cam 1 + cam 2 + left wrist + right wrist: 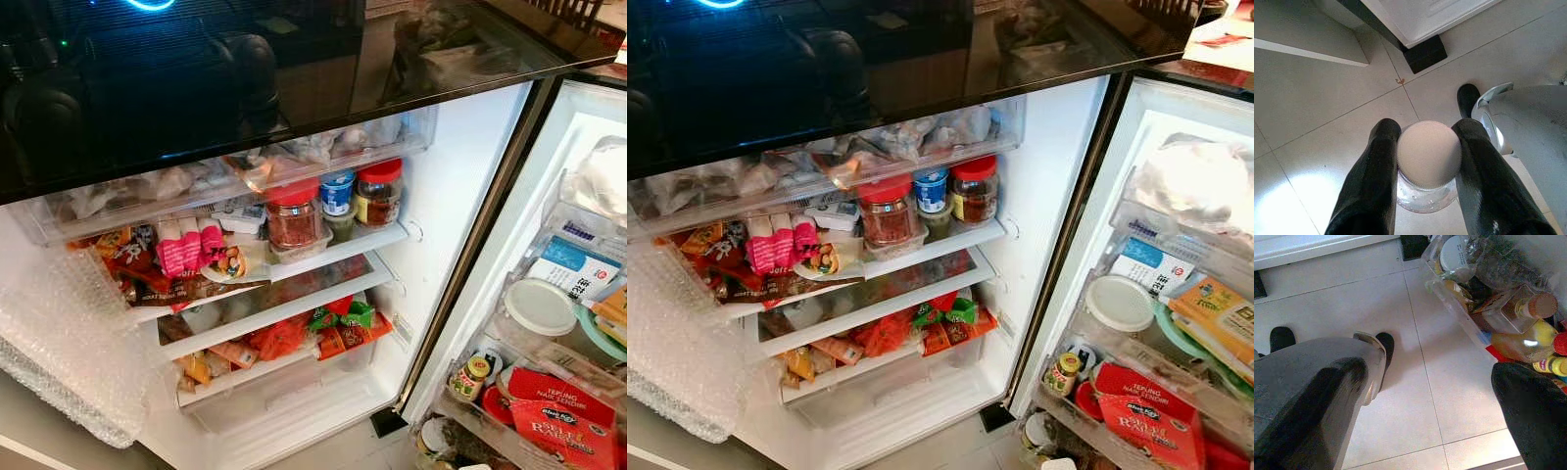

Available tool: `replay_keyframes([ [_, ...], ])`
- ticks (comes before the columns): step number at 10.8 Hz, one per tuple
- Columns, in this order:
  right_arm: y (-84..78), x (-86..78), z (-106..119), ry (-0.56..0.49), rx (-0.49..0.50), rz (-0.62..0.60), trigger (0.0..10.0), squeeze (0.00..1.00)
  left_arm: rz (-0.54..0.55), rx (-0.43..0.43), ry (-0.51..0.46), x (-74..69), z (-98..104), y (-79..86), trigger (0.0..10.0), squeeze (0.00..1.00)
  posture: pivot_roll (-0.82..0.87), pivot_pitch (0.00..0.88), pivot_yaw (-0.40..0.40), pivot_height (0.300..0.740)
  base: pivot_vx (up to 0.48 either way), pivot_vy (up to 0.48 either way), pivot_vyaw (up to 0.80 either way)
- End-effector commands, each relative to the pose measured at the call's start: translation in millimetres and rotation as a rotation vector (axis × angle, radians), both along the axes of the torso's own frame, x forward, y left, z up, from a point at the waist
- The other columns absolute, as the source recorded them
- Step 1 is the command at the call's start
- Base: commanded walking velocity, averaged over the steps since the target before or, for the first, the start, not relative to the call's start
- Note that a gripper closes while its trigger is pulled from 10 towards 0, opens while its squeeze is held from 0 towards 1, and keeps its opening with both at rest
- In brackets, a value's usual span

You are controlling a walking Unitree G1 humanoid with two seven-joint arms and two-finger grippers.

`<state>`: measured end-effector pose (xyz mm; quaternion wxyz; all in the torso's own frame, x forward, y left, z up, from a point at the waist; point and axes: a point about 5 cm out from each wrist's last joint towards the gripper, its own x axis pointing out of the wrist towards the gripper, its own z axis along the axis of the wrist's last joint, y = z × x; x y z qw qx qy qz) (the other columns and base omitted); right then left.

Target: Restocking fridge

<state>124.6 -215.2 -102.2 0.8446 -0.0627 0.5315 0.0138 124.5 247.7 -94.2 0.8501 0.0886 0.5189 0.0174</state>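
The left gripper hangs low over the tiled floor, its jaws clamped on either side of a clear glass jar with a pale ridged lid; the jar sits between the two black fingers, well below the fridge shelves. The right gripper also hangs over the floor, close to the lowest door bin; both black fingers show, one at each side of the view, with its jaws wide apart. That bin holds bottles of yellow oil, a clear bottle with a brown cap and some small jars.

The fridge stands open. On the door, beside the main compartment, one bin holds a small yellow-lidded jar and two red flour packets; the bin above it holds a round white lid and a blue-and-white carton.

Inside, the lower shelf carries orange, red and green snack packets. The shelf above it carries three jars at the door side: two with red lids and one blue-lidded tub between them. Beside these lie pink packets and a brown wrapper. The clear drawer higher up holds crumpled plastic bags. Bubble wrap hangs at the fridge's left edge.
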Motion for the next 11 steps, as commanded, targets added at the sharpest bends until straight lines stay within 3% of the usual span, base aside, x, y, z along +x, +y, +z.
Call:
replay_keyframes([
  [1,3.0,-3.5,-2,0.019,0.010,0.012,10.0,0.00,-0.021,0.017,0.002,-2.2,0,2.9,10.0,0.00,0.00,0.000,0.027,0.740,0.000,0.000,0.00],
  [3,2.4,-3.0,-1,0.019,0.016,0.012,10.0,0.00,-0.035,0.024,0.004,-1.3,1,2.8,10.0,0.00,0.00,0.000,0.026,0.740,0.000,-0.420,0.00],
  [8,1.1,1.8,0,0.014,0.024,0.013,10.0,0.00,-0.041,0.030,-0.062,7.2,4,1.5,10.0,0.00,-0.01,0.000,0.022,0.740,0.000,0.000,0.00],
  [10,1.0,1.8,0,0.017,0.029,0.017,10.0,0.00,-0.011,0.028,-0.144,12.3,8,1.4,10.0,0.00,0.00,0.000,0.018,0.740,0.000,0.000,0.00],
  [11,1.1,1.5,0,0.021,0.031,0.018,10.0,0.00,-0.032,-0.003,-0.302,52.6,24,-8.7,10.0,0.00,0.00,0.000,0.019,0.740,0.000,0.000,0.00],
])
